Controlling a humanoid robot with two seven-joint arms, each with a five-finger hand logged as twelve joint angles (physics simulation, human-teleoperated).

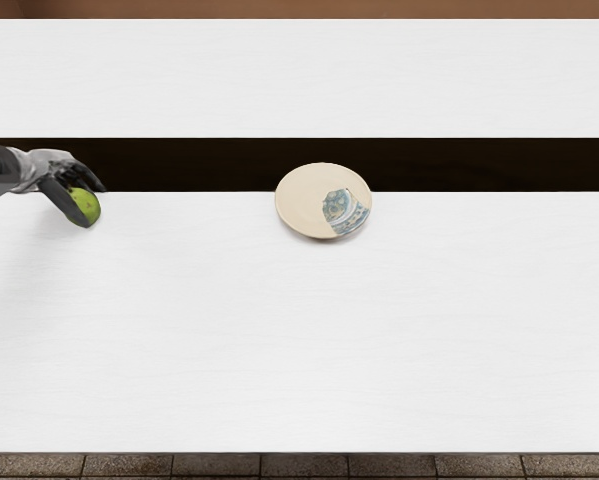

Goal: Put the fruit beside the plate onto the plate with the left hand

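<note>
A green round fruit (pixel 85 206) sits at the far left of the white table, near its back edge. My left hand (pixel 69 190) comes in from the left edge and its dark fingers are curled around the fruit. I cannot tell whether the fruit is lifted or resting on the table. A cream plate (pixel 314 195) with a blue-patterned patch on its right side lies at the table's back edge, well to the right of the hand. The right arm is out of view.
A dark gap (pixel 429 165) runs behind the table's back edge, with a second white surface (pixel 299 80) beyond it. Tiled floor (pixel 299 467) shows below the table's front edge.
</note>
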